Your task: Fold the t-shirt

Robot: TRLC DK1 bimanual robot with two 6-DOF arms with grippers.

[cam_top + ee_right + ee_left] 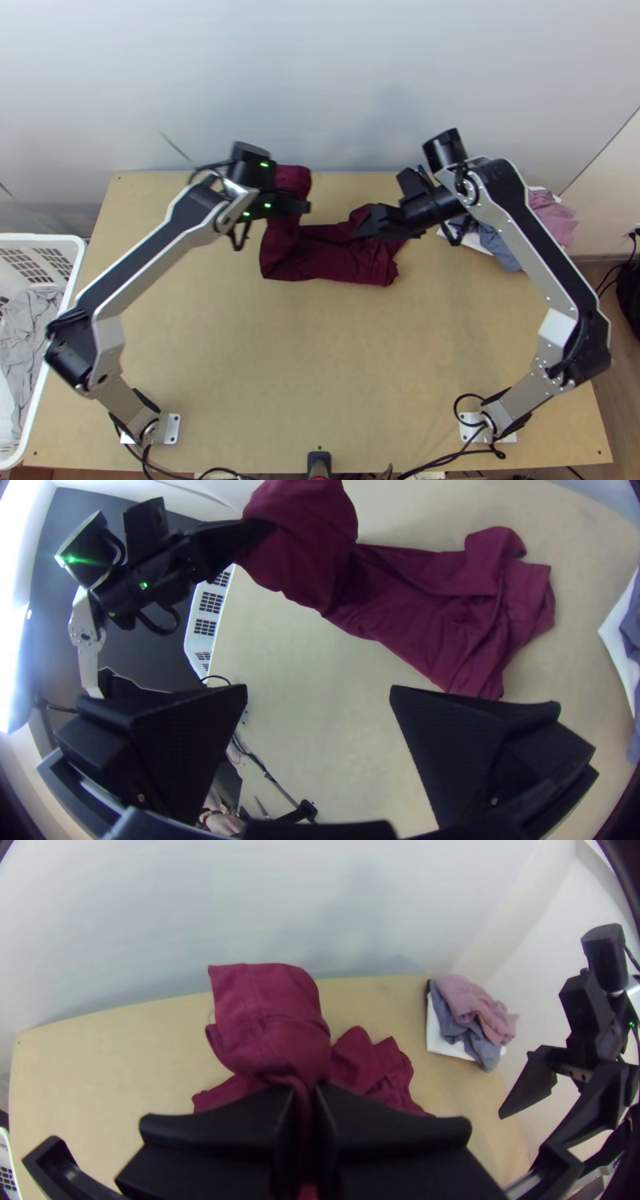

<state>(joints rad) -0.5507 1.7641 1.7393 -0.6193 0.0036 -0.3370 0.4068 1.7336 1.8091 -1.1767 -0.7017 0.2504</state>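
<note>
left end effector: grasping t-shirt | pinched part: hidden | right end effector: released

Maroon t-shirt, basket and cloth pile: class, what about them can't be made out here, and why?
T-shirt, gripped part: left wrist view, hidden between fingers of the left end effector.
Basket, left side: top view, cut off by the edge.
White item, middle: left wrist view, covered by cloths.
</note>
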